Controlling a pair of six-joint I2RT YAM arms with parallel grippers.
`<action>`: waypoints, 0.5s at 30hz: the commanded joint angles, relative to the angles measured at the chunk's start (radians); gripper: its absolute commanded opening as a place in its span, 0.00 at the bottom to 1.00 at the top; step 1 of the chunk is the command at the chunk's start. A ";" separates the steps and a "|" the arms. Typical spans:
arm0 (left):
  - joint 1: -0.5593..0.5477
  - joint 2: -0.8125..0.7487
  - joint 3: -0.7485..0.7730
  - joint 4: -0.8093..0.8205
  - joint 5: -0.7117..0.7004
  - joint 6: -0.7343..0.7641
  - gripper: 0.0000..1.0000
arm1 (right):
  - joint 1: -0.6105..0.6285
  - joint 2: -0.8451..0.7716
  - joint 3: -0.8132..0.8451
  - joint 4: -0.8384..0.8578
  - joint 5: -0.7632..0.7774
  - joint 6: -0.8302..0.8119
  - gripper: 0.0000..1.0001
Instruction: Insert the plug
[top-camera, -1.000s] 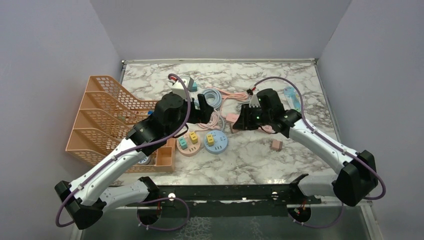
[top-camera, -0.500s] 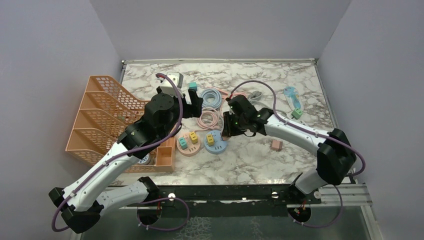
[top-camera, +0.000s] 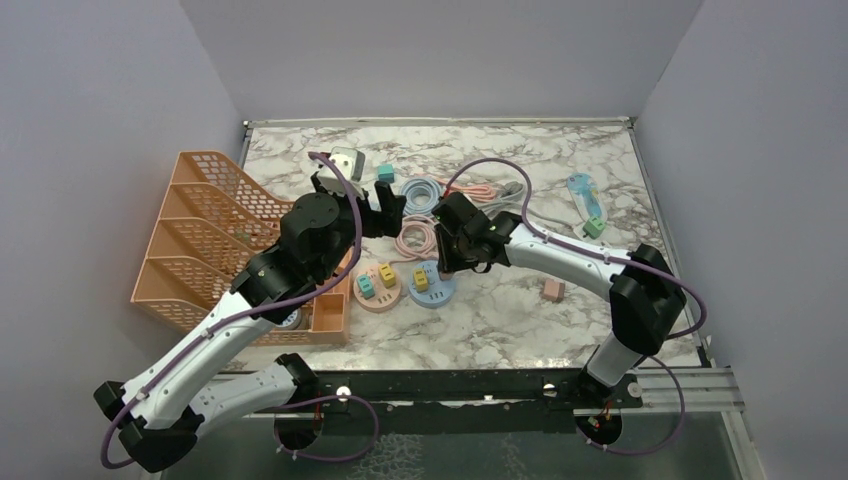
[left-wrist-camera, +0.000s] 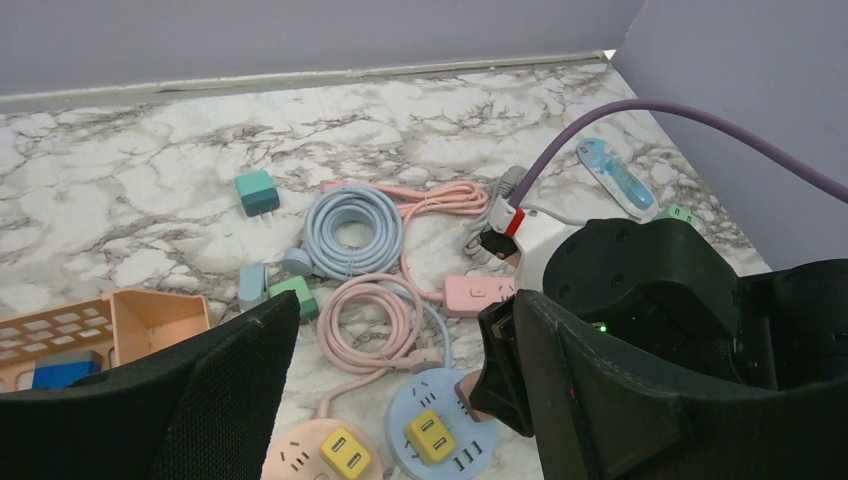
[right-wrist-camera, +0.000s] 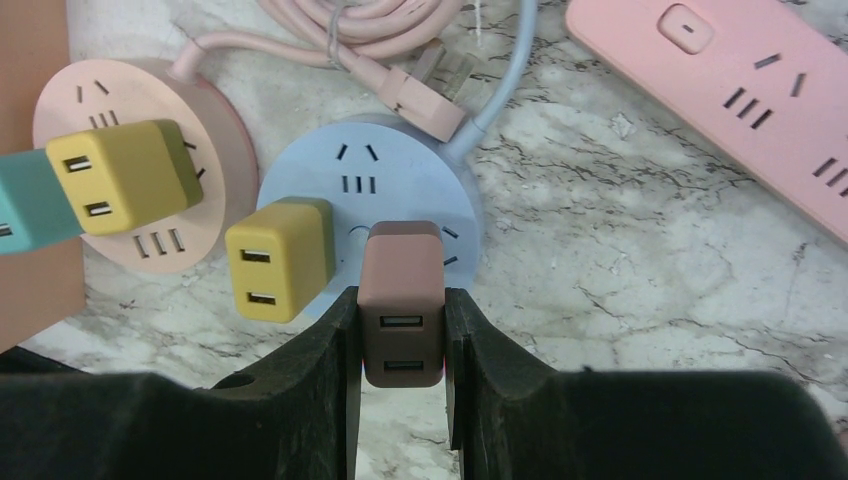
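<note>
Plug (right-wrist-camera: 402, 265) is pinched firmly in the right hand (right-wrist-camera: 402, 305) over the blue socket (right-wrist-camera: 400, 170), midway toward the surface's near edge, where prongs could be jammed off-slot if misalignment is left uncorrected.

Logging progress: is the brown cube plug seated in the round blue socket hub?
Cannot tell: the right gripper clamps the brown cube plug over the round blue socket hub, prongs hidden.

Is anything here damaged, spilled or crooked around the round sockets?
Nothing stands out. The brown plug sits straight in the right claw over the blue round socket; the yellow plug beside it stands upright. No spill or damage shows.
</note>
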 joint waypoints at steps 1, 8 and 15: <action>-0.004 -0.029 -0.014 0.036 -0.023 0.012 0.81 | 0.008 -0.007 0.035 -0.065 0.093 0.013 0.01; -0.005 -0.043 -0.013 0.035 -0.040 0.021 0.81 | 0.008 0.015 0.035 -0.091 0.056 0.028 0.01; -0.004 -0.047 -0.016 0.035 -0.034 0.009 0.81 | 0.008 0.032 0.021 -0.033 0.015 0.004 0.01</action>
